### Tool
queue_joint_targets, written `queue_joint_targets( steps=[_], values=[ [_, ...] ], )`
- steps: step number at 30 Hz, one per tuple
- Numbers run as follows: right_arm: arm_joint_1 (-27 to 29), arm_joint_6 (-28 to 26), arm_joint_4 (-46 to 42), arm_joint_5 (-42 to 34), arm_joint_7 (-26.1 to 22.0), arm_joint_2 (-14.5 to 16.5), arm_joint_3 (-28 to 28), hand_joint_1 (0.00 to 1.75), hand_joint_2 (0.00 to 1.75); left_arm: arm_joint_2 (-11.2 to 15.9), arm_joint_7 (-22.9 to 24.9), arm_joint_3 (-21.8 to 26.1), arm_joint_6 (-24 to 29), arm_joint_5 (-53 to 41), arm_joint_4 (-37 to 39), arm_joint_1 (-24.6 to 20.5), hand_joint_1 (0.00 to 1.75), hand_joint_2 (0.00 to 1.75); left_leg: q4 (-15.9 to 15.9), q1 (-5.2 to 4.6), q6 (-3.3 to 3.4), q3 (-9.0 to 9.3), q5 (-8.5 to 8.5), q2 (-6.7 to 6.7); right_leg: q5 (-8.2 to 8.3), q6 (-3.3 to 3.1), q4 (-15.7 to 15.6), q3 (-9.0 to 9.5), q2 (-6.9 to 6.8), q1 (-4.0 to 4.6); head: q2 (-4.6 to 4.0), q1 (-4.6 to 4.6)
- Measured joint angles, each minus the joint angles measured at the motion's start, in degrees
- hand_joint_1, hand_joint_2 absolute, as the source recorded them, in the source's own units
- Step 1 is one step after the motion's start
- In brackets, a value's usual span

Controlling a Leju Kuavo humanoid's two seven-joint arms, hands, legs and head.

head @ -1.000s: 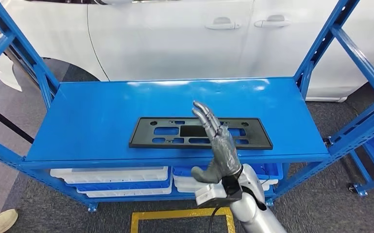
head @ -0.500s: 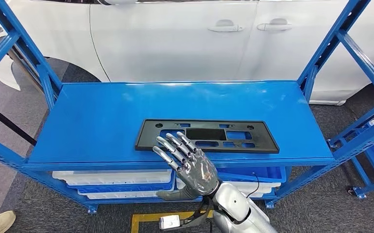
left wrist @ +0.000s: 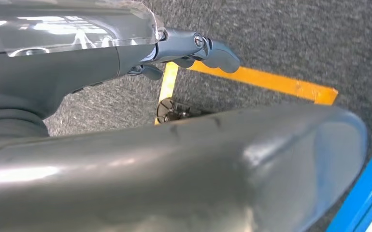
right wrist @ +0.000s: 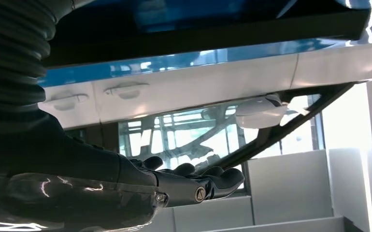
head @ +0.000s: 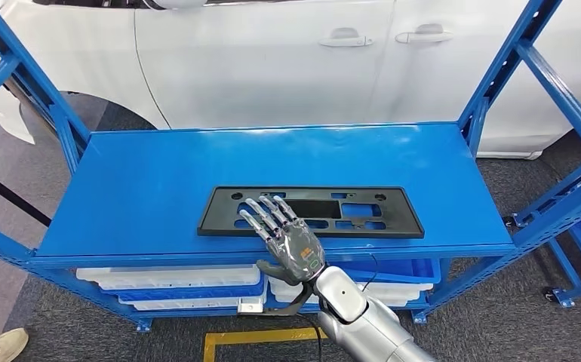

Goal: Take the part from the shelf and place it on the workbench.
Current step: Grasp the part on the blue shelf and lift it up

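The right hand is spread wide with nothing in it, fingers reaching over the near edge of the black part, which lies flat on the blue shelf. I cannot tell whether they touch.

silver arm, dark grey hand

Part: flat black rectangular plate, long and narrow, with several cut-out openings through which the blue shows, plus small holes near its corners. Lies flat on the top level of the blue shelf, long axis running left-right, set toward the front edge and slightly right of centre. Near left portion is partly covered from the head view.
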Motion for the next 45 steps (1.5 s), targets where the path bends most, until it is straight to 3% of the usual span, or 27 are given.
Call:
queue_joint_targets(
  steps=[3, 4, 5, 6, 9, 11, 13, 15, 16, 18, 19, 20, 21, 22, 24, 26, 28, 29, 31, 33, 35, 36, 37, 39, 41, 45],
  values=[
    [-1.43, -0.07, 3.05, -0.45, 0.06, 1.16, -0.35, 0.0, 1.75, 0.02, 0.01, -0.15, -0.1, -0.17, 0.0, 0.05, 0.0, 0.0, 10.32, 0.12, -0.59, -4.71, -5.17, 0.01, 0.01, -0.55, -0.16, 0.09, -0.12, 0.08, 0.0, 0.01],
    [-1.64, -0.08, 3.98, -0.51, 0.05, 1.41, -0.45, 0.0, 1.75, 0.02, 0.01, -0.21, -0.11, -0.19, 0.0, 0.12, 0.0, 0.0, 13.61, 0.14, -0.68, -6.33, -6.23, 0.01, -0.02, -0.61, -0.12, 0.09, -0.14, 0.21, 0.0, 0.01],
    [-1.8, -0.08, 4.93, -0.56, 0.05, 1.64, -0.57, 0.0, 1.75, 0.02, 0.01, -0.27, -0.12, -0.19, 0.0, 0.18, 0.0, 0.0, 14.9, 0.13, -0.64, -7.05, -6.14, 0.01, -0.06, -0.67, -0.08, 0.11, -0.15, 0.34, 0.0, 0.01],
    [-1.99, -0.09, 5.85, -0.56, 0.07, 1.92, -0.76, 0.0, 1.75, 0.02, 0.01, -0.33, -0.09, -0.2, 0.0, 0.23, 0.0, 0.0, 13.93, 0.11, -0.49, -6.69, -4.94, 0.01, -0.1, -0.71, -0.02, 0.16, -0.1, 0.46, 0.0, 0.01],
    [-2.96, -0.14, 8.1, -0.08, 0.27, 2.85, -1.66, 0.0, 1.75, 0.09, 0.03, -0.42, 0.06, -0.19, 0.0, 0.19, 0.0, 0.0, 2.56, -0.23, 0.61, -1.4, 0.54, 0.03, -0.31, -0.6, 0.1, 0.43, 0.06, 0.8, 0.0, 0.01],
    [-3.59, -0.21, 9.39, 0.83, 0.67, 3.34, -2.51, 0.0, 1.75, 0.17, 0.07, -0.45, 0.16, -0.21, 0.0, 0.12, 0.0, 0.0, -1.42, -0.63, 1.21, 0.5, 1.46, 0.05, -0.38, -0.14, 0.13, 0.45, 0.04, 0.87, 0.0, 0.01],
    [-3.97, -0.29, 10.45, 2.83, 1.73, 3.69, -3.45, 0.0, 1.75, 0.19, 0.08, -0.48, 0.23, -0.22, 0.0, 0.19, 0.0, 0.0, -1.78, -0.7, 1.63, 0.66, 1.55, 0.03, -0.36, 0.51, 0.04, 0.44, -0.01, 0.83, 0.0, 0.01],
    [-4.47, -0.39, 11.38, 5.81, 3.43, 3.95, -4.46, 0.0, 1.75, 0.15, 0.04, -0.48, 0.29, -0.21, 0.0, 0.25, 0.0, 0.0, -2.39, -0.41, 2.2, 0.89, 1.94, 0.1, -1.35, 1.14, 1.27, -0.01, -0.02, 0.77, 0.0, 0.01],
    [-4.83, -0.45, 11.92, 7.26, 4.41, 4.05, -4.96, 0.0, 1.75, 0.14, 0.0, -0.48, 0.31, -0.2, 0.0, 0.21, 0.0, 0.0, -2.67, -0.22, 2.47, 0.98, 2.13, 0.16, -2.73, 1.44, 3.45, -0.97, -0.01, 0.7, 0.0, 0.01],
    [-5.47, -0.55, 13.3, 9.33, 6.1, 4.15, -5.91, 0.0, 1.75, 0.15, -0.1, -0.47, 0.32, -0.2, 0.0, 0.15, 0.0, 0.0, -2.73, -0.21, 2.71, 0.92, 2.21, 0.22, -6.38, 1.94, 10.67, -4.36, -0.02, 0.33, 0.0, 0.01],
    [-5.65, -0.56, 14.07, 10.23, 6.92, 4.17, -6.34, 0.0, 1.75, 0.15, -0.15, -0.46, 0.32, -0.2, 0.0, 0.17, 0.0, 0.0, -2.7, -0.21, 2.73, 0.89, 2.2, 0.21, -7.61, 2.17, 14.18, -6.1, -0.02, 0.14, 0.0, 0.01],
    [-5.77, -0.57, 14.82, 11.05, 7.63, 4.19, -6.74, 0.0, 1.75, 0.15, -0.19, -0.46, 0.29, -0.2, 0.0, 0.2, 0.0, 0.0, -2.66, -0.21, 2.71, 0.88, 2.18, 0.19, -7.79, 2.36, 16.06, -7.11, -0.03, -0.05, 0.0, 0.01],
    [-5.94, -0.59, 15.45, 11.88, 8.38, 4.21, -7.09, 0.0, 1.75, 0.15, -0.22, -0.46, 0.25, -0.2, 0.0, 0.24, 0.0, 0.0, -2.59, -0.19, 2.65, 0.9, 2.14, 0.16, -6.83, 2.5, 15.73, -7.06, -0.05, -0.22, 0.0, 0.01],
    [-6.23, -0.61, 16.01, 12.64, 9.23, 4.23, -7.36, 0.0, 1.75, 0.13, -0.26, -0.46, 0.17, -0.21, 0.0, 0.26, 0.0, 0.0, -2.49, -0.16, 2.53, 0.95, 2.06, 0.14, -4.97, 2.58, 13.19, -5.94, -0.09, -0.39, 0.0, 0.01],
    [-7.25, -0.63, 17.27, 13.77, 11.26, 4.27, -7.65, 0.0, 1.75, 0.1, -0.37, -0.48, 0.03, -0.22, 0.0, 0.24, 0.0, 0.0, -2.05, -0.25, 2.06, 0.9, 1.73, 0.11, -1.29, 2.48, 5.35, -2.3, -0.18, -0.53, 0.0, 0.01],
    [-8.43, -0.72, 18.83, 14.27, 14.06, 4.3, -7.62, 0.0, 1.75, 0.1, -0.48, -0.47, -0.03, -0.22, 0.0, 0.18, 0.0, 0.0, -1.64, -0.43, 1.43, 0.63, 1.47, 0.09, -0.15, 1.93, 1.14, -0.5, -0.14, -0.39, 0.0, 0.0],
    [-9.5, -0.82, 20.34, 14.39, 16.94, 4.3, -7.42, 0.0, 1.75, 0.11, -0.54, -0.46, -0.05, -0.22, 0.0, 0.16, 0.0, 0.0, -1.64, -0.37, 0.74, 0.59, 1.45, 0.1, -0.23, 1.11, 0.73, -0.48, -0.04, -0.15, 0.0, 0.0],
    [-10.06, -0.83, 21.08, 14.4, 18.17, 4.28, -7.29, 0.05, 1.75, 0.13, -0.54, -0.45, -0.05, -0.22, 0.0, 0.16, 0.0, 0.0, -1.54, -0.26, 0.41, 0.62, 1.32, 0.11, -0.12, 0.72, 0.54, -0.39, -0.05, -0.15, 0.0, 0.01],
    [-11.27, -0.82, 22.78, 14.42, 20.01, 4.25, -7.02, 0.93, 1.75, 0.16, -0.54, -0.45, -0.05, -0.22, 0.0, 0.14, 0.0, 0.0, 0.9, -0.09, -0.12, -0.37, -0.41, 0.14, 0.11, 0.02, 0.16, -0.21, -0.12, -0.29, 0.0, 0.01],
    [-12.26, -0.74, 24.79, 14.35, 20.65, 4.16, -6.81, 1.75, 1.75, 0.17, -0.52, -0.46, -0.07, -0.24, 0.0, 0.18, 0.0, 0.0, 7.84, -0.01, -0.48, -3.52, -4.05, 0.15, 0.17, -0.32, 0.1, -0.22, -0.18, -0.25, 0.0, 0.01],
    [-12.85, -0.67, 26.59, 14.05, 19.96, 4.0, -6.78, 1.75, 1.75, 0.18, -0.48, -0.46, -0.09, -0.26, 0.0, 0.32, 0.0, 0.0, 14.35, 0.01, -0.67, -6.54, -6.24, 0.15, 0.15, -0.43, 0.15, -0.23, -0.18, -0.07, 0.0, 0.01],
    [-13.04, -0.67, 27.27, 13.88, 19.47, 3.91, -6.8, 1.75, 1.75, 0.2, -0.43, -0.45, -0.09, -0.26, 0.0, 0.37, 0.0, 0.0, 14.98, 0.01, -0.66, -6.84, -5.84, 0.15, 0.14, -0.44, 0.18, -0.19, -0.15, -0.01, 0.0, 0.01],
    [-13.21, -0.68, 27.82, 13.73, 18.98, 3.83, -6.85, 1.75, 1.75, 0.22, -0.38, -0.45, -0.1, -0.26, 0.0, 0.38, 0.0, 0.0, 13.19, 0.01, -0.55, -6.0, -4.34, 0.15, 0.13, -0.43, 0.23, -0.13, -0.11, 0.02, 0.0, 0.01],
    [-13.6, -0.67, 28.68, 13.52, 18.13, 3.71, -7.15, 1.75, 1.75, 0.36, -0.31, -0.45, -0.14, -0.27, 0.0, 0.28, 0.0, 0.0, 5.18, -0.05, -0.09, -2.17, -0.58, 0.15, 0.06, -0.27, 0.4, -0.06, -0.03, 0.12, 0.0, 0.01],
    [-13.92, -0.66, 29.37, 13.39, 17.39, 3.59, -7.55, 1.75, 1.75, 0.49, -0.25, -0.46, -0.22, -0.32, 0.0, 0.12, 0.0, 0.0, -0.57, -0.28, 0.58, 0.49, 1.1, 0.11, 0.04, 0.26, 0.52, -0.19, 0.04, 0.28, 0.0, 0.01],
    [-14.0, -0.73, 30.14, 13.6, 16.29, 3.4, -8.28, 1.75, 1.75, 0.52, -0.19, -0.45, -0.27, -0.35, 0.0, 0.08, 0.0, 0.0, -1.78, -0.28, 1.84, 0.72, 1.59, 0.15, -0.2, 1.58, 0.94, -0.57, 0.06, 0.21, 0.0, 0.01]
  ],
)
